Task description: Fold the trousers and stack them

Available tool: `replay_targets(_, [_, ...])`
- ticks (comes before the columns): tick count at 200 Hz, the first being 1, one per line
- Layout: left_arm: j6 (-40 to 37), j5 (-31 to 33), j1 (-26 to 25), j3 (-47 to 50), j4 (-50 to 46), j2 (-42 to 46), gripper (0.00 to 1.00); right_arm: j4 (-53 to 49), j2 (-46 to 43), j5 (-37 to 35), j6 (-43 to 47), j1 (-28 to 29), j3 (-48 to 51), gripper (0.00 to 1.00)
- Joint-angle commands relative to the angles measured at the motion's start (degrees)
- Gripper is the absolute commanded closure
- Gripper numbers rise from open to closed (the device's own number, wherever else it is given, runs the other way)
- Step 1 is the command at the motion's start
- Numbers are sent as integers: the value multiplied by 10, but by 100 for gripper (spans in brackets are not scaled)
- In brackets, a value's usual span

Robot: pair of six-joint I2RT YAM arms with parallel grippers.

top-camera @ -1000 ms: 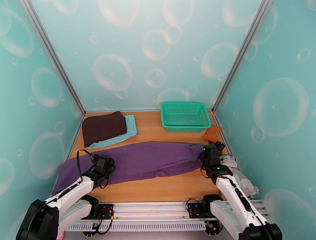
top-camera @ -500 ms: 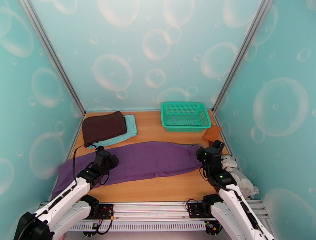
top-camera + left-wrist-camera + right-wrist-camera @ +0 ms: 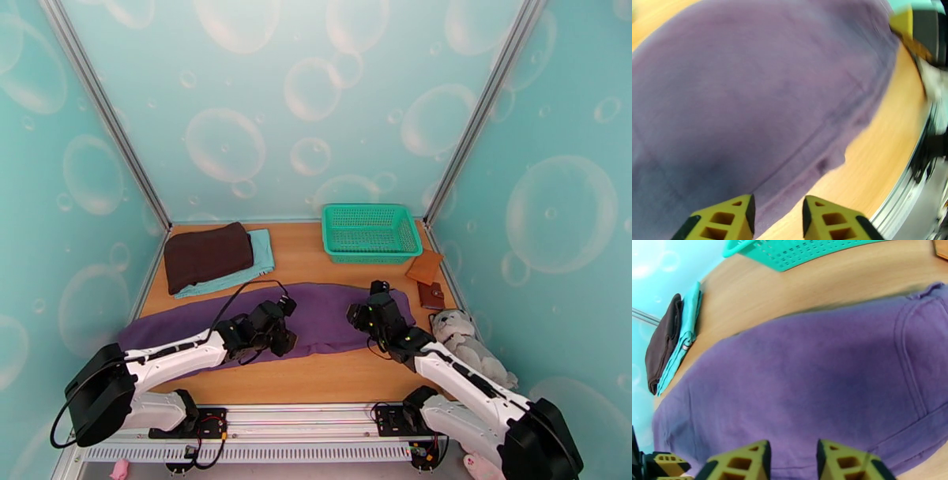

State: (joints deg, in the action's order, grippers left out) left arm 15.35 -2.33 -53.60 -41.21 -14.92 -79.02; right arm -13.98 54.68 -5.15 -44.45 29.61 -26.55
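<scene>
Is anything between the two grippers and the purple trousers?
Nothing visible stands in the way. The left gripper and the right gripper are both over the trousers, jaws apart, with purple cloth right under them. The green basket and the dark brown cloth lie apart, at the far side.

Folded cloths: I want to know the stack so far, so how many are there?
2, stacked at the far left of the table: a brown cloth on top, a teal cloth under it, sticking out to the right. Others beneath may be hidden.
</scene>
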Motion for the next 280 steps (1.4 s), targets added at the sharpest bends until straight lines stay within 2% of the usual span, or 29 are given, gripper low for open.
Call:
replay_targets(1, [-92, 36, -23, -21, 4, -35, 68, -45, -19, -9, -47, 29, 37, 63])
replay_targets(46, [-112, 74, -60, -27, 51, -64, 64, -26, -88, -22, -57, 21, 76, 62])
replay_targets(63, [-123, 94, -60, -31, 63, -70, 61, -18, -81, -12, -48, 16, 78, 62])
replay_targets(145, [-177, 54, -62, -47, 77, -116, 61, 30, -67, 20, -37, -4, 97, 62])
replay_targets(201, [-177, 97, -64, -65, 83, -168, 62, 44, -68, 30, -35, -13, 106, 62])
replay_targets(216, [-174, 118, -67, -70, 88, -175, 66, 45, -69, 32, -34, -13, 107, 61])
replay_targets(231, [-170, 128, -68, -71, 90, -173, 75, 49, -70, 34, -34, -12, 111, 61])
replay_targets(256, [-164, 138, -69, -63, 94, -152, 80, 60, -69, 39, -36, -13, 118, 61])
replay_targets(280, [-163, 137, -71, -48, 105, -126, 94, 72, -60, 46, -40, -14, 123, 61])
